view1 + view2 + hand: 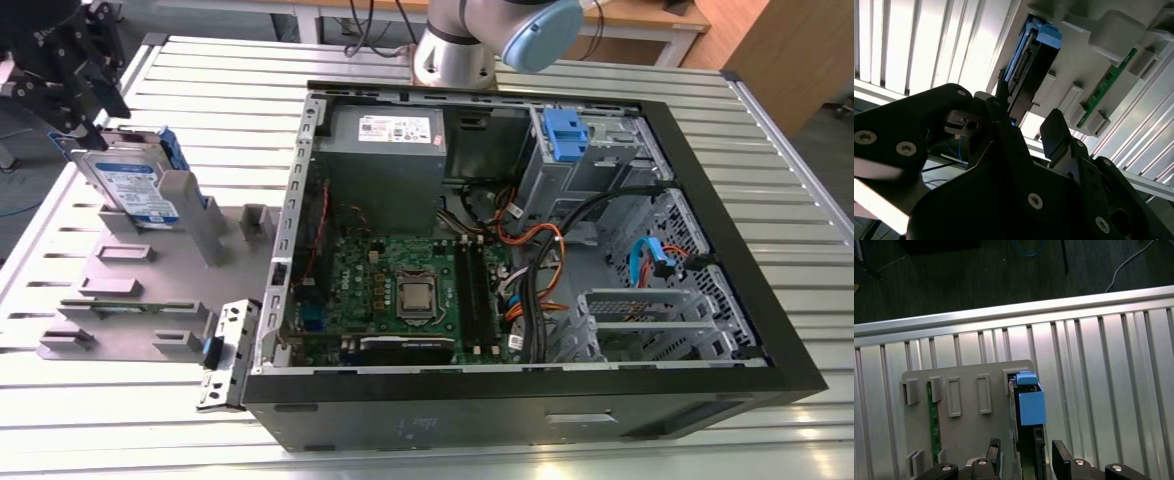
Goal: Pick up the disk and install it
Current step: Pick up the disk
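The disk (134, 188) stands on edge in a slot of the grey fixture plate (127, 275) at the exterior view's left, silver with a white-and-blue label and blue rails. Its blue end tab (1031, 402) faces the first wrist view, and its connector edge (1021, 70) faces the second wrist view. My gripper (78, 122) hangs just above the disk's upper end, open. One black finger (994, 455) lies on each side of the disk's line, the other (1063, 456) set wider than the disk. In the second wrist view the gripper (1026, 115) sits just short of the disk's edge.
A green memory stick (127, 307) lies in the same fixture. The open computer case (534, 400) fills the exterior view's middle and right, with a blue-tabbed drive cage (567, 135), power supply (387, 140) and cables inside. A loose metal bracket (224, 355) leans by the case. All rests on a slatted metal table (801, 200).
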Action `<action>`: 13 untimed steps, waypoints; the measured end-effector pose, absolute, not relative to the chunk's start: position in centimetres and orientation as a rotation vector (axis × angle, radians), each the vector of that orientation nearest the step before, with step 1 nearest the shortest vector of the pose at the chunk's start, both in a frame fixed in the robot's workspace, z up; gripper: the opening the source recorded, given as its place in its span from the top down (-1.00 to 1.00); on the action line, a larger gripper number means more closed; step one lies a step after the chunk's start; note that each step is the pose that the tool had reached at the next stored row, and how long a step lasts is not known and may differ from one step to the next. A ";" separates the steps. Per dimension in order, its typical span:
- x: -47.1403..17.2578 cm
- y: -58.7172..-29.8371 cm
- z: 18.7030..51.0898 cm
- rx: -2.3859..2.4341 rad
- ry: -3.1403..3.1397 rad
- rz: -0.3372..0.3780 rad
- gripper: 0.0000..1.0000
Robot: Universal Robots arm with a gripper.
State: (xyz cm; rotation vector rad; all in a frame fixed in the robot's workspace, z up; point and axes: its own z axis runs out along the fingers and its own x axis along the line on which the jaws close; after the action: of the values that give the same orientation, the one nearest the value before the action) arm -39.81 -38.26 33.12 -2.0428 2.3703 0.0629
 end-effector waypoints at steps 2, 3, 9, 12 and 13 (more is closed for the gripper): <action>-39.8 -38.2 33.1 -2.043 2.370 0.063 -0.06; -39.8 -38.1 33.1 -2.043 2.370 0.063 -0.06; -39.8 -37.9 32.7 -2.043 2.370 0.063 -0.06; -39.8 -37.9 32.3 -2.043 2.370 0.063 -0.06; -39.8 -37.9 32.2 -2.043 2.370 0.063 -0.06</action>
State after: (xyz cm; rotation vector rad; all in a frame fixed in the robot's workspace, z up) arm -39.81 -37.91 32.23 -2.0430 2.3702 0.0630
